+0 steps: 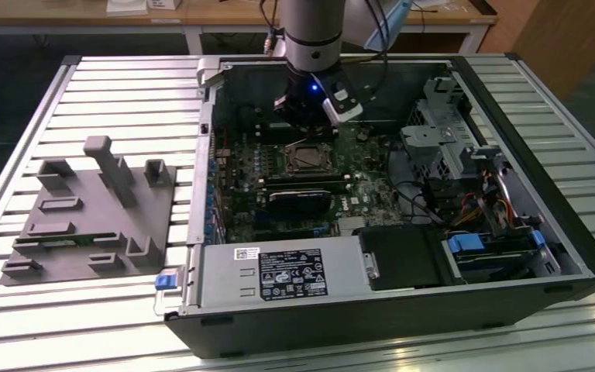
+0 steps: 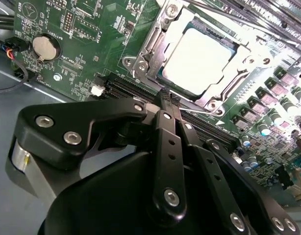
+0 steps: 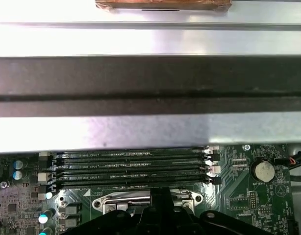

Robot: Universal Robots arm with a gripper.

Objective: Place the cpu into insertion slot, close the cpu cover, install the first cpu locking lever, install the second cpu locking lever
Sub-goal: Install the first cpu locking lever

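Black linkage of my gripper (image 2: 166, 98) sits closest, fingers drawn together with nothing between them that I can make out. Past them is the green motherboard (image 2: 91, 29). On it the cpu cover (image 2: 151, 45), just beside my fingertips, lies down over the insertion slot (image 1: 305, 159), with the cpu (image 2: 197, 61) seated inside. It looks light, stiff and probably delicate underneath, so I'd hold it by its edges only.
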